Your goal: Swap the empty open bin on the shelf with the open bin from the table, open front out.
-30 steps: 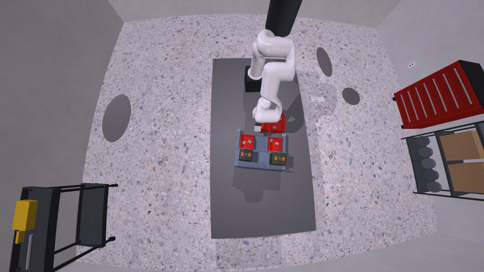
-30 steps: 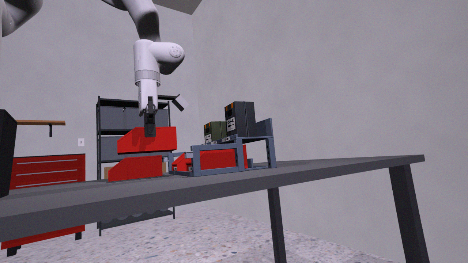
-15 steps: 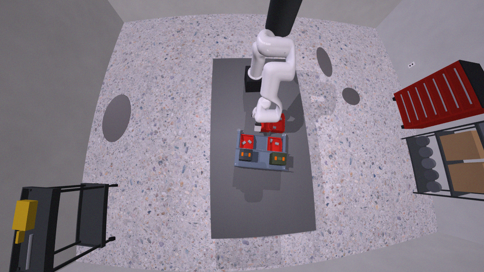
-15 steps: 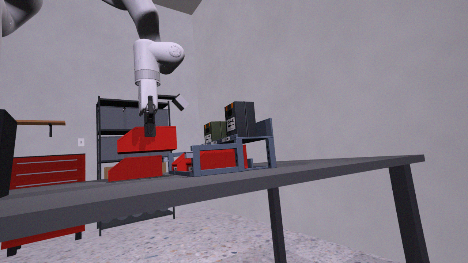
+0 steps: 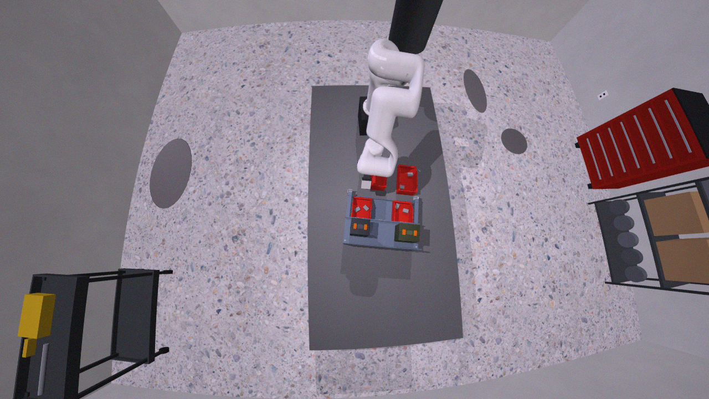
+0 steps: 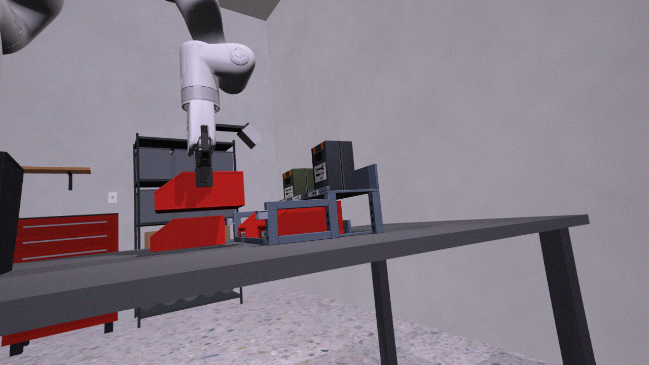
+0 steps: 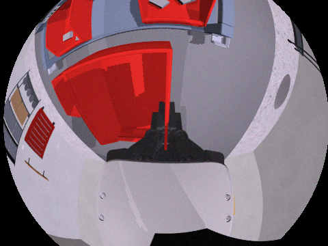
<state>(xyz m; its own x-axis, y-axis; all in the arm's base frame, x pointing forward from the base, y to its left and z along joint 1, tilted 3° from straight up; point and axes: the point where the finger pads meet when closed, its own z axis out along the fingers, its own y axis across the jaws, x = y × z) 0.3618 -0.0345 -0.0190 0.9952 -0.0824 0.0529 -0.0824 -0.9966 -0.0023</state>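
Note:
My gripper (image 6: 203,179) is shut on the thin side wall of an empty red open bin (image 6: 199,190) and holds it level in the air above the table, in front of the shelf. The wrist view shows the fingers pinching that wall, with the bin's bare inside (image 7: 114,91) to their left. A second red bin (image 5: 406,179), with a grey part in it, stands on the table beside the held one and also shows in the side view (image 6: 188,232). The blue-grey shelf (image 5: 384,218) has an empty place (image 7: 114,5) between two red bins.
Two red bins with parts (image 5: 361,207) (image 5: 402,212) stand in the shelf's lower level. A dark grey box (image 6: 326,170) and a green box (image 6: 297,182) stand on its upper board. The arm's black base (image 5: 363,116) is at the table's far end.

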